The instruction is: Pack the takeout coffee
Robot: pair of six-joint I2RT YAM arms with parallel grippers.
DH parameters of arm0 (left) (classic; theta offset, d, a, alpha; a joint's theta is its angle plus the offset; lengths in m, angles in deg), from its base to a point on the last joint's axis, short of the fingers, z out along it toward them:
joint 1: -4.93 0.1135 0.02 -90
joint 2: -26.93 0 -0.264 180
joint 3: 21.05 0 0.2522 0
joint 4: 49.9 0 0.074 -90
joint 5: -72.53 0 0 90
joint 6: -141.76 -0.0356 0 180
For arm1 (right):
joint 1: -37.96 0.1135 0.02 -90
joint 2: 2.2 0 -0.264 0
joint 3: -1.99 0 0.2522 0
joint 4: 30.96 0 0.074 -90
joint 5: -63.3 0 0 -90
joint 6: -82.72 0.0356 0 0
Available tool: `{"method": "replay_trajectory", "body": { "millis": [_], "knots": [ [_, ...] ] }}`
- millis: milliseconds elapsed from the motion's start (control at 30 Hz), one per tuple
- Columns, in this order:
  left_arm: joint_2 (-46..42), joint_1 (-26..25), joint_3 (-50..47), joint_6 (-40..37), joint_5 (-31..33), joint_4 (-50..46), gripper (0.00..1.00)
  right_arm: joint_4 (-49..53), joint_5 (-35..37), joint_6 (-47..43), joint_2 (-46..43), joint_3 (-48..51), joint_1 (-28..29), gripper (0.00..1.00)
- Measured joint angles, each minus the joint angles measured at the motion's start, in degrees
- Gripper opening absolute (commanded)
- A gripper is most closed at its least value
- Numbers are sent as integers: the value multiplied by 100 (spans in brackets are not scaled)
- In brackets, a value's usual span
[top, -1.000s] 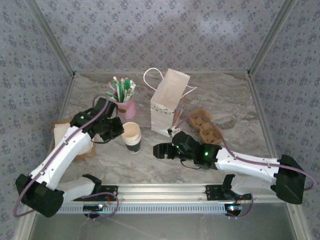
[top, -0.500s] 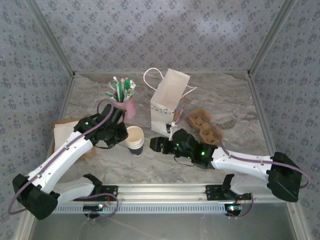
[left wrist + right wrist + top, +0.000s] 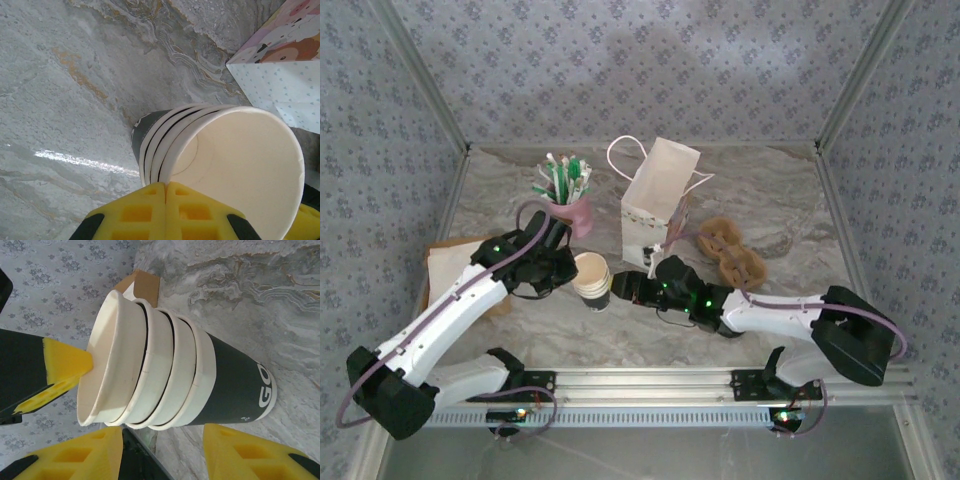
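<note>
- Your left gripper (image 3: 165,186): yellow pads pressed together, tip against the top rim of the stack of lidless cream paper cups with a dark bottom cup (image 3: 165,370), coming from its 9 o'clock.
- Your right gripper (image 3: 162,434): pads apart, flanking the dark cup from 3 o'clock. Contact is hard to make out.
- The white paper bag (image 3: 655,205) stands at the stack's 1 o'clock and is cropped in the left wrist view.
- Where the takeout coffee sits: cannot tell.
</note>
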Motion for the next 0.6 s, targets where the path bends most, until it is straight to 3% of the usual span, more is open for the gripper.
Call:
{"method": "replay_trajectory", "body": {
  "millis": [600],
  "knots": [
    [-57,0,-61,-2,-2,85,0,-951,-262,376,337,151,-164,46]
  ]
}}
